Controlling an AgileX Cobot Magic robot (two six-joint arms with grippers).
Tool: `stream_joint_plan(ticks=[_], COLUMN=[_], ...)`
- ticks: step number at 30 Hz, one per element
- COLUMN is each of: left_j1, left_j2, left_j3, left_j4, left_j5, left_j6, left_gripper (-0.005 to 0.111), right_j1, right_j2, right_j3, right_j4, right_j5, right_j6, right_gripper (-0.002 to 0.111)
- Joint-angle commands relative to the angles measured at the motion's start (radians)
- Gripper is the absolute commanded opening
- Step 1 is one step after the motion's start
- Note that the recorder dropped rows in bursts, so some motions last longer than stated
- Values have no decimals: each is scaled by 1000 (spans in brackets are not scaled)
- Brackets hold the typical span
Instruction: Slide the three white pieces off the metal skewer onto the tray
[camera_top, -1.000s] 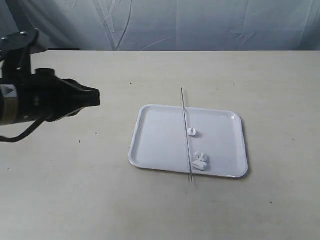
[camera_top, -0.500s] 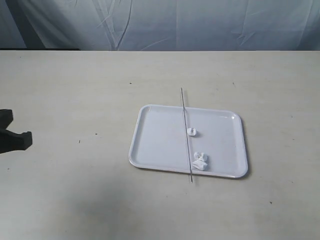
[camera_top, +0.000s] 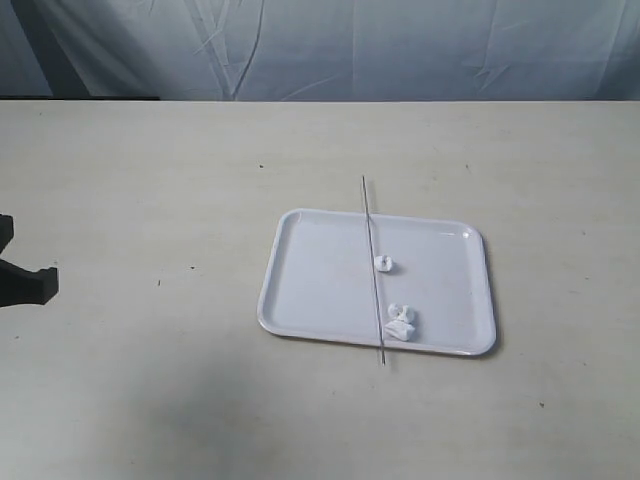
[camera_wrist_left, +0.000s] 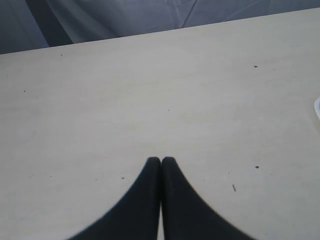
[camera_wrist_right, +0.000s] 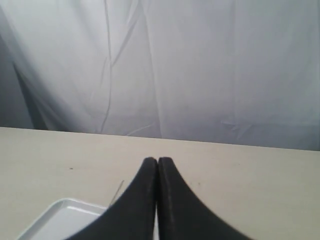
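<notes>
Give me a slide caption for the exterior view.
A metal skewer lies across the white tray, with three white pieces on the tray right beside it.

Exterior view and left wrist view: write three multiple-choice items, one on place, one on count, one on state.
1. The metal skewer lies: A across the tray; B in a gripper; C upright.
2. White pieces on the tray: A one; B three; C five.
3. The left gripper is: A wide open; B shut on the skewer; C shut, empty.
Answers: 1 A, it spans the tray, both ends past the rim. 2 B, one alone, two clustered. 3 C, jaws meet with nothing between.
</notes>
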Motion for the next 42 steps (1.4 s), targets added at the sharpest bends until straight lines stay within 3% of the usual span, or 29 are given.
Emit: stream_joint_plan(ticks=[1, 7, 12, 18, 27, 28, 36, 39, 42], left_j1=[-24, 33, 152, 273, 346, 368, 439, 471, 473], left_j2=[-41, -155, -278, -372, -478, -498, -541, -581, -602], left_j3=[3, 3, 3, 3, 3, 3, 3, 3, 3], left_j4=[5, 5, 5, 5, 5, 5, 5, 5, 5], left_j5=[6, -54, -61, -59, -64, -64, -64, -62, -57], left_j6=[1, 1, 1, 1, 1, 1, 1, 1, 1], left_gripper=[0, 0, 0, 0, 0, 0, 0, 0, 0], right_j1=[95, 94, 38, -77, -307, -319, -323, -323, -323], right_j2=[5, 3, -3, -113, -341, -364, -378, -378, -378], right_j3=[4, 4, 46, 83, 189, 189, 189, 189, 189], right_j4=[10, 86, 165, 36, 38, 38, 40, -52, -112], right_j5=[-19, -19, -28, 18, 17, 100, 176, 410, 416], right_j6=[2, 4, 4, 4, 4, 4, 4, 1, -46], right_gripper=[-1, -1, -1, -1, -1, -1, -1, -1, -1])
